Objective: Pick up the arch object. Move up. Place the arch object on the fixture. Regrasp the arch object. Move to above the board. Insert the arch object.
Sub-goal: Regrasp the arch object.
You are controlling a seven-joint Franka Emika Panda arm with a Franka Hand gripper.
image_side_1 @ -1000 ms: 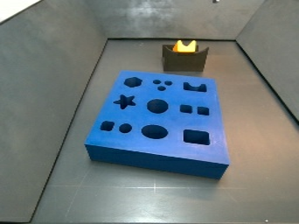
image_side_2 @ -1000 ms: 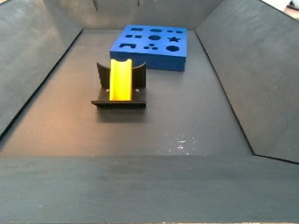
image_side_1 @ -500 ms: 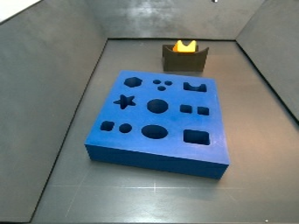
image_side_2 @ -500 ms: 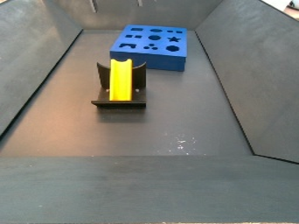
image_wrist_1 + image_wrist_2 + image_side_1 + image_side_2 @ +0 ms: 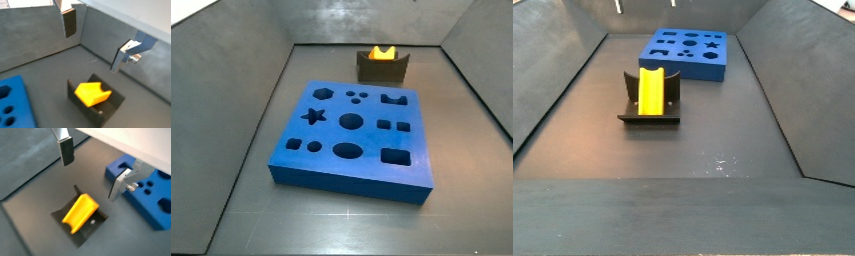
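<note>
The small yellow-orange plastic arch object (image 5: 651, 91) lies lengthwise in the dark U-topped fixture (image 5: 648, 118), near the thick blue cutout board (image 5: 688, 52); the open pincer (image 5: 90, 170) hangs above, empty.

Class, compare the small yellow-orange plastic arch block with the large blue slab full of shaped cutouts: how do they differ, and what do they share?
The yellow-orange arch block is far smaller than the blue slab. The block rests in the dark fixture; the slab lies flat on the floor. The slab has many cutouts; the block one notch. Shared: neither is held; the open gripper is above the block.

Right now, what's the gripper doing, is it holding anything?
Gripper: open, empty, above the arch object resting on the fixture.
</note>
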